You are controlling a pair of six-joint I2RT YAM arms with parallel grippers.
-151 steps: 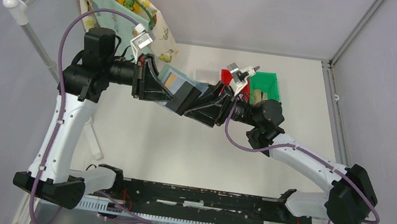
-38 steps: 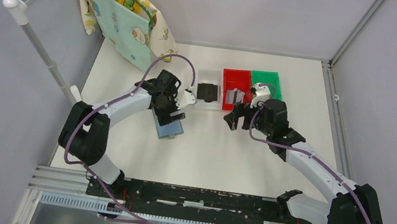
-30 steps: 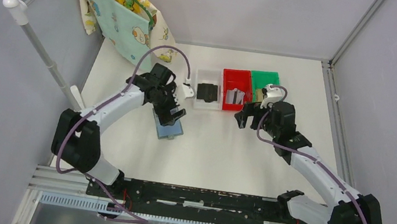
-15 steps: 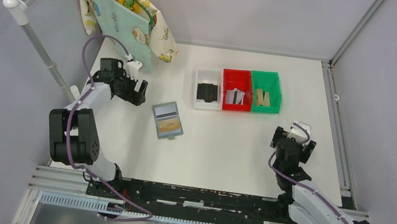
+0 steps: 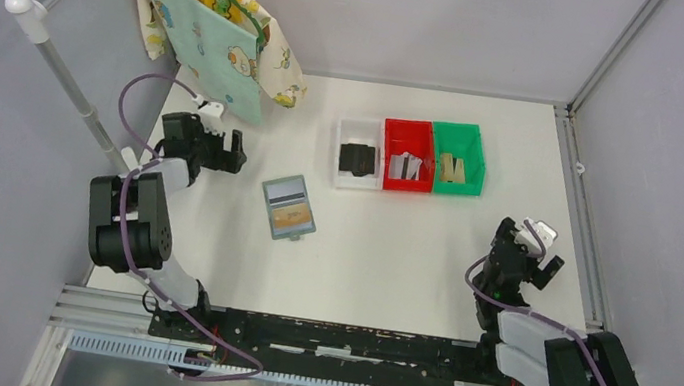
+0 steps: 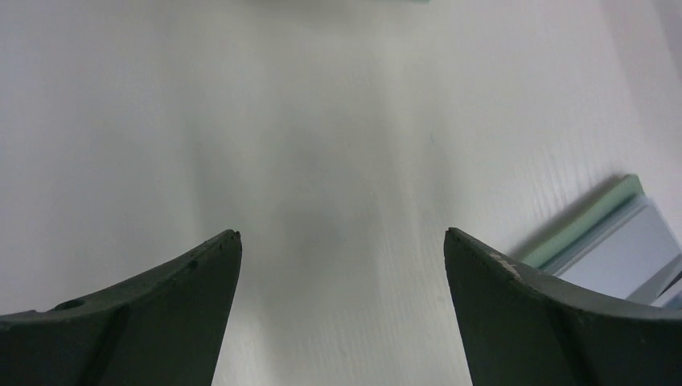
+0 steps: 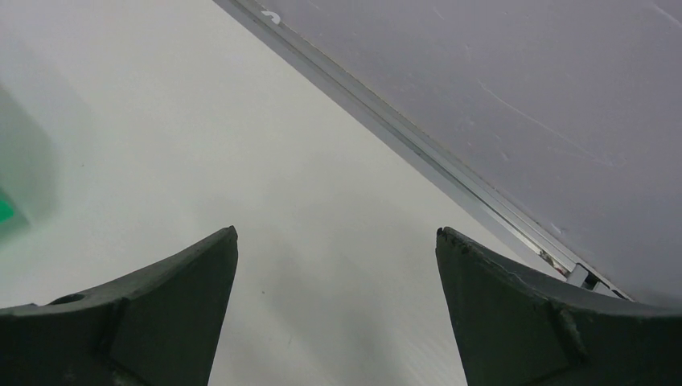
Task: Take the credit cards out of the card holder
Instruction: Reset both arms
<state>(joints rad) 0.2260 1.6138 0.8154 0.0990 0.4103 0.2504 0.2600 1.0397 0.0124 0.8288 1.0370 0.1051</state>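
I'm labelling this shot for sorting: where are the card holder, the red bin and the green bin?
card holder (image 5: 294,232), overhead view, near its lower edge.
red bin (image 5: 410,124), overhead view, on its far rim.
green bin (image 5: 458,127), overhead view, on its far rim.

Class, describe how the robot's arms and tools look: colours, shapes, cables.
The left arm and right arm have white links and bulky black joints. A thin purple cable loops along each. The left tool and right tool each end in two dark, curved fingers tapering to points.
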